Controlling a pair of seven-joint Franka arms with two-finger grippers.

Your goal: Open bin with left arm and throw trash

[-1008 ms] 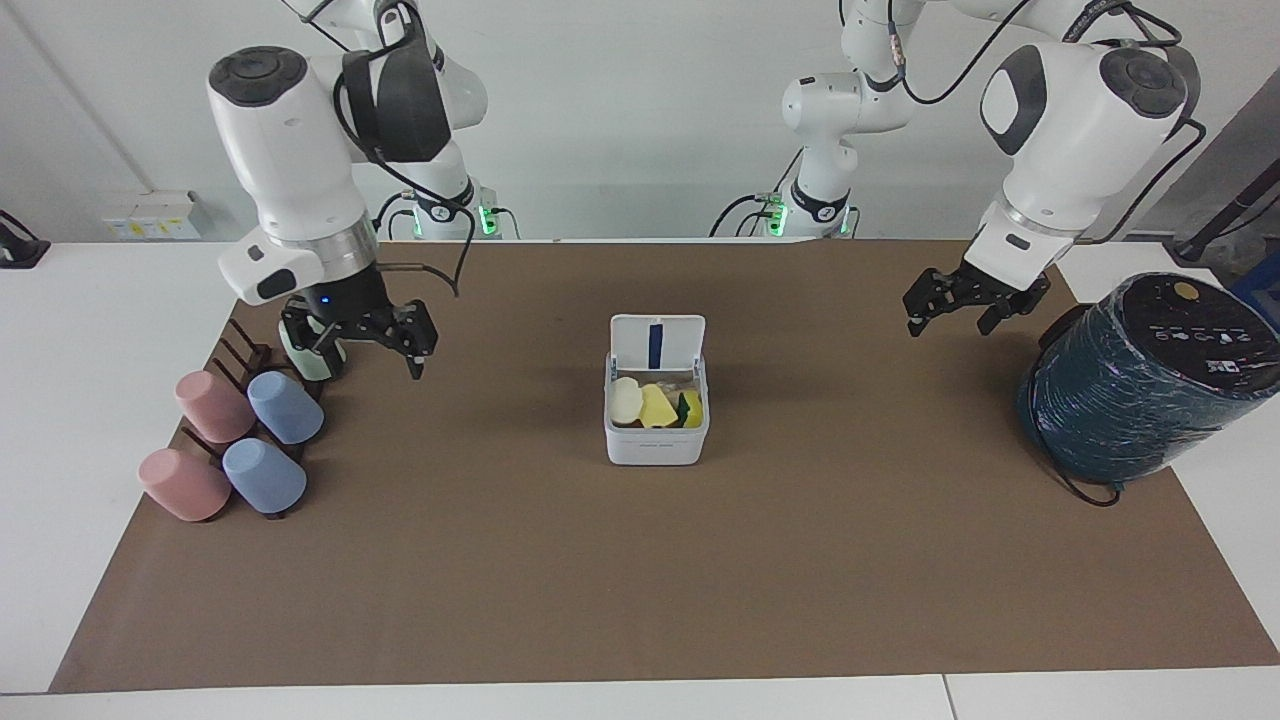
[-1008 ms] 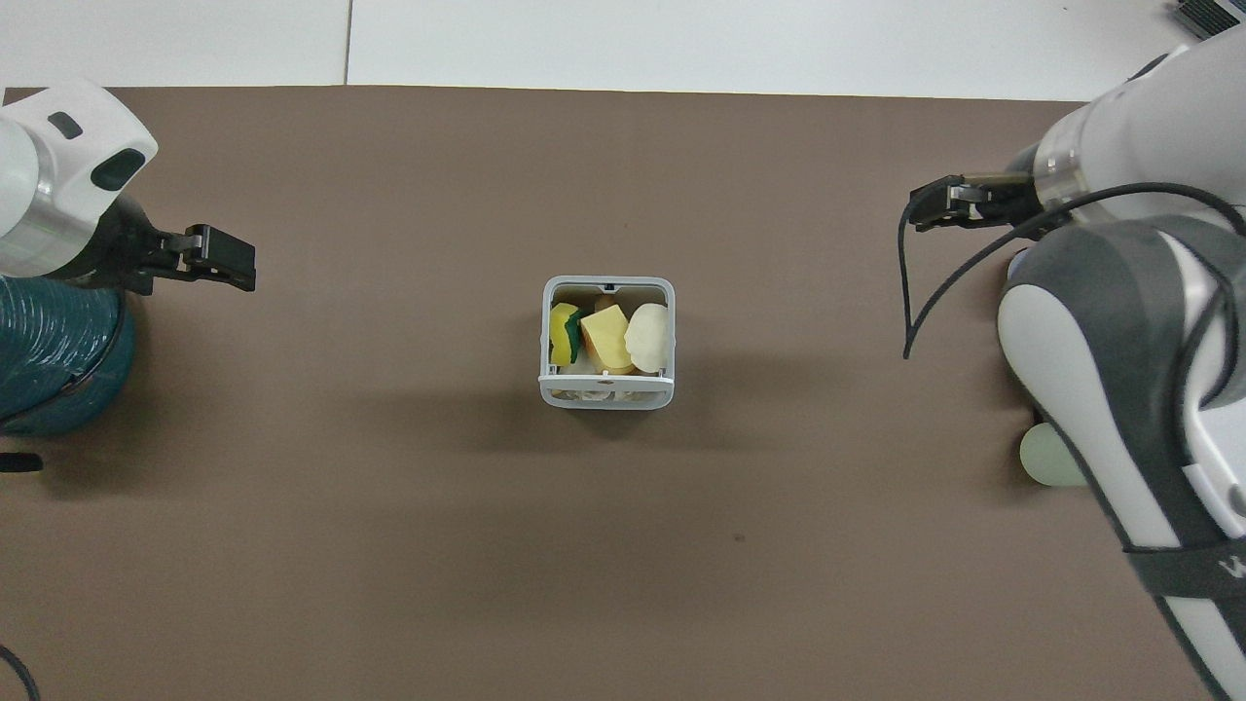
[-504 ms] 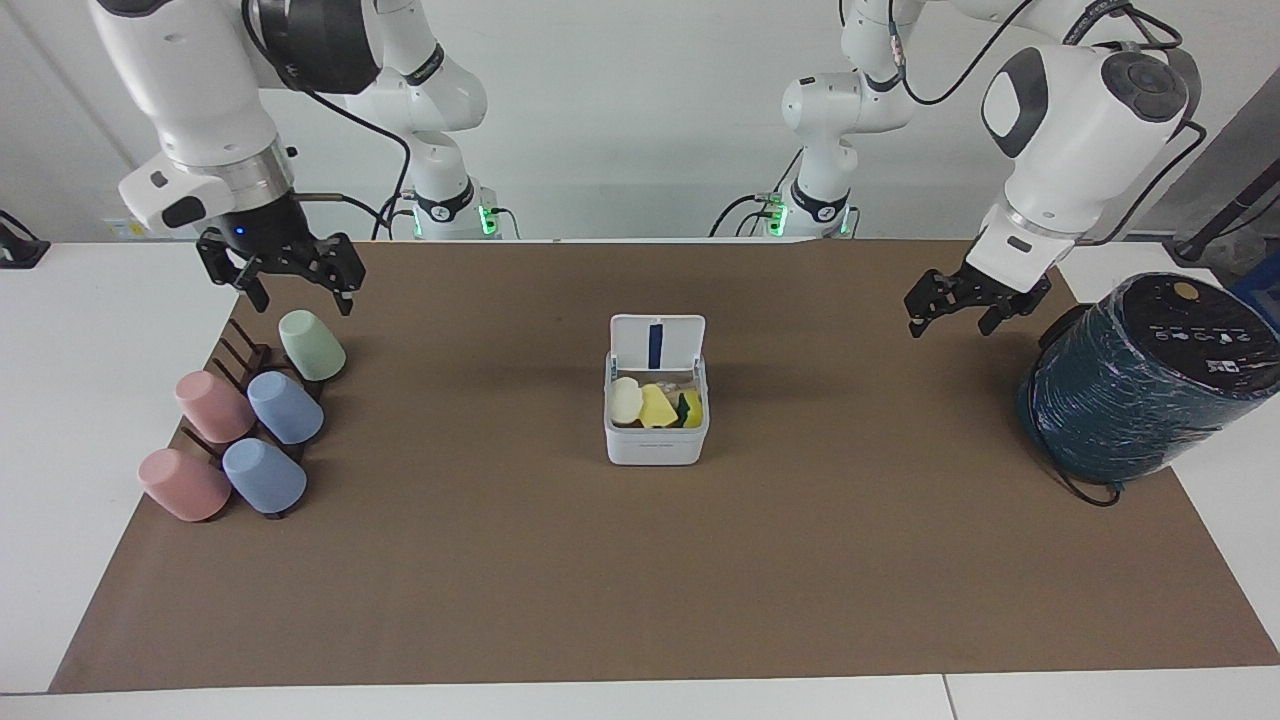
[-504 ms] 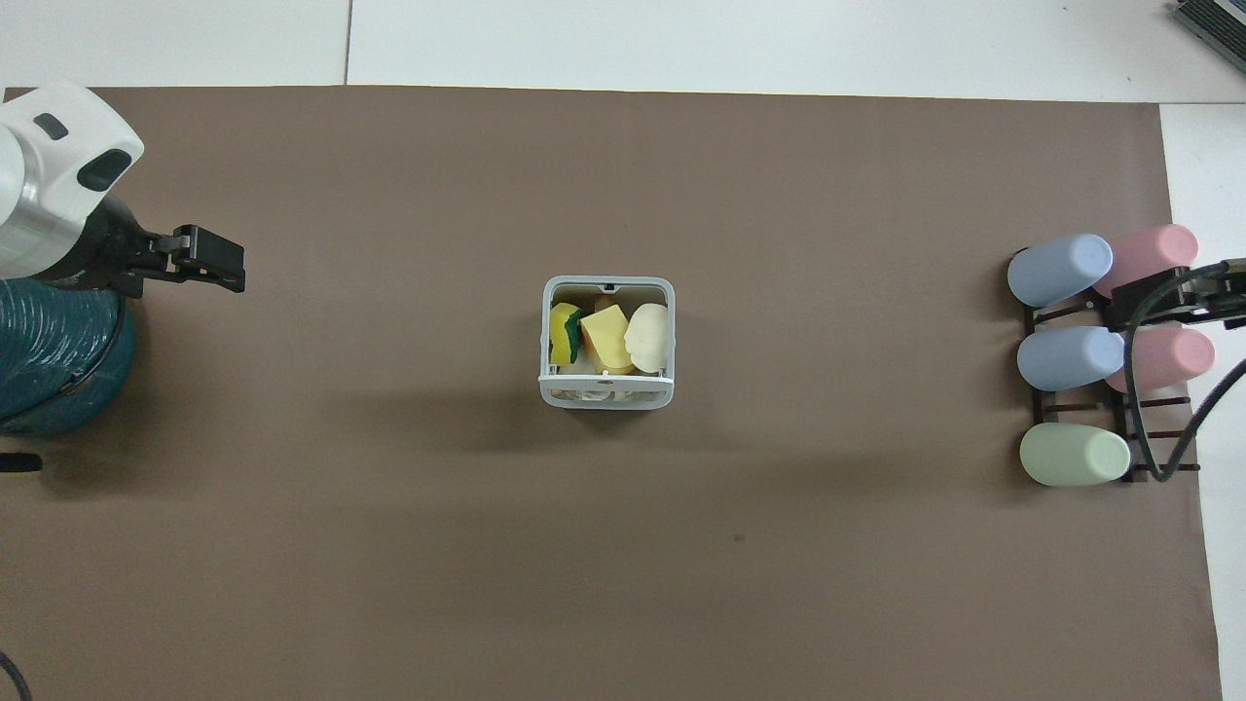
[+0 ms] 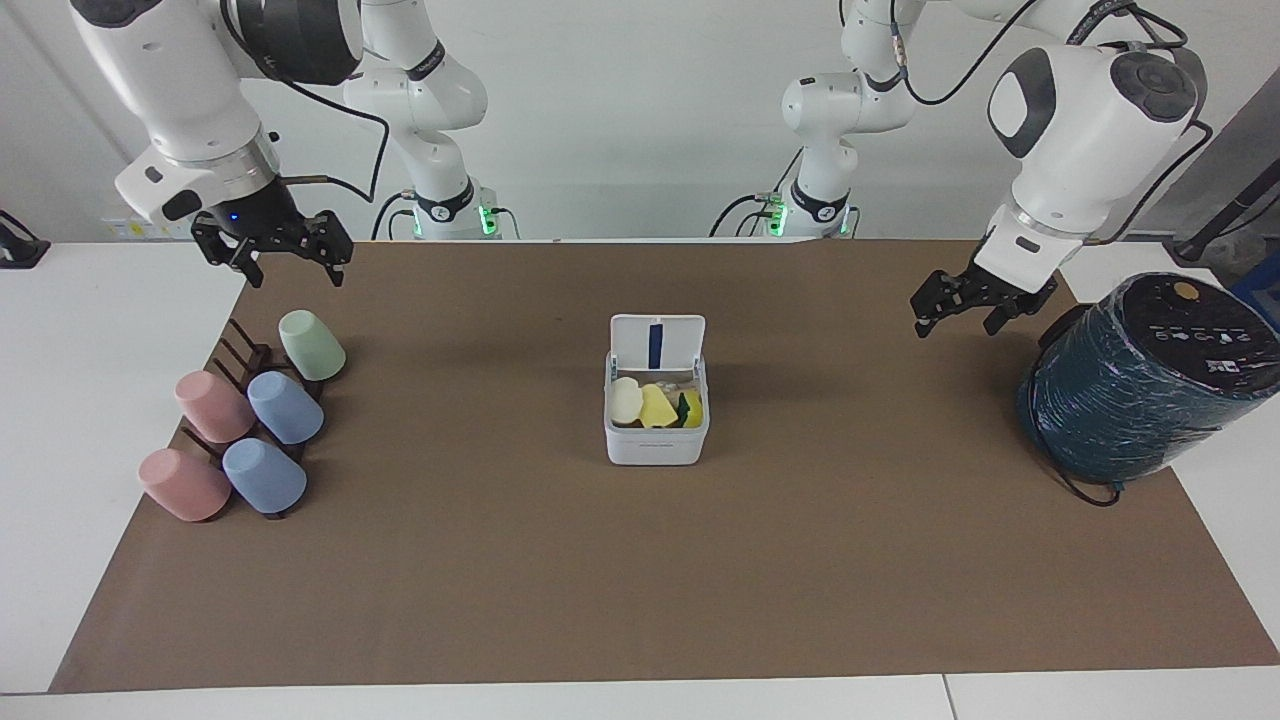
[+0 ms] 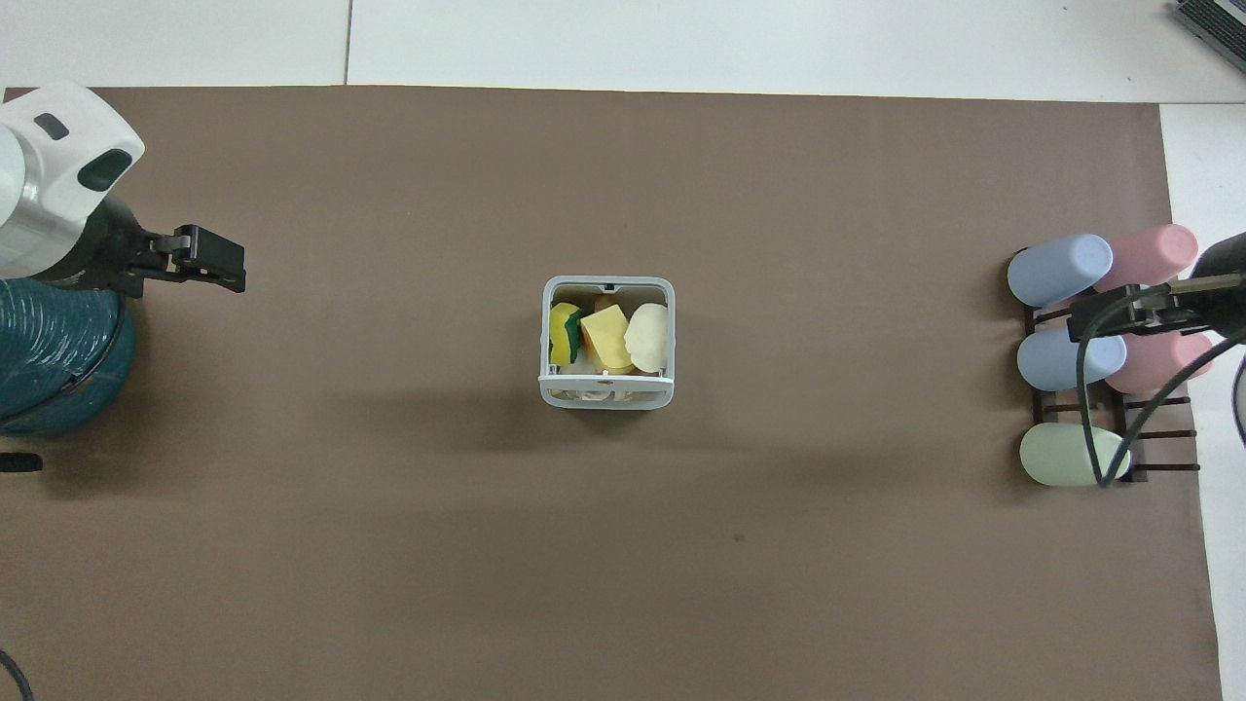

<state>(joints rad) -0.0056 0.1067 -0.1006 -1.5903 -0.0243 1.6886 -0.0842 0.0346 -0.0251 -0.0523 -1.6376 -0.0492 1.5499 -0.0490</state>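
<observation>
Sitting open, the bin (image 5: pixel 655 440) holds the trash (image 5: pixel 655 405); left gripper (image 5: pixel 978 305) and right gripper (image 5: pixel 272 253), both wide and empty, risk leaving the lid unclosed.

bins: one white bin (image 5: pixel 655 445), lid open
trash pieces in it: three, an off-white lump (image 5: pixel 626 399), a yellow-orange block (image 5: pixel 656 405), a bright yellow scrap (image 5: pixel 692 404)
cups on the rack (image 5: pixel 236 352): five, two pink (image 5: pixel 213 404), two blue (image 5: pixel 285 406), one green (image 5: pixel 311 344)
wrapped teal cylinders (image 5: pixel 1140 380): one
robot arms: two
grippers: two, left gripper (image 5: pixel 975 308) and right gripper (image 5: pixel 272 247)
brown mats (image 5: pixel 640 580): one
</observation>
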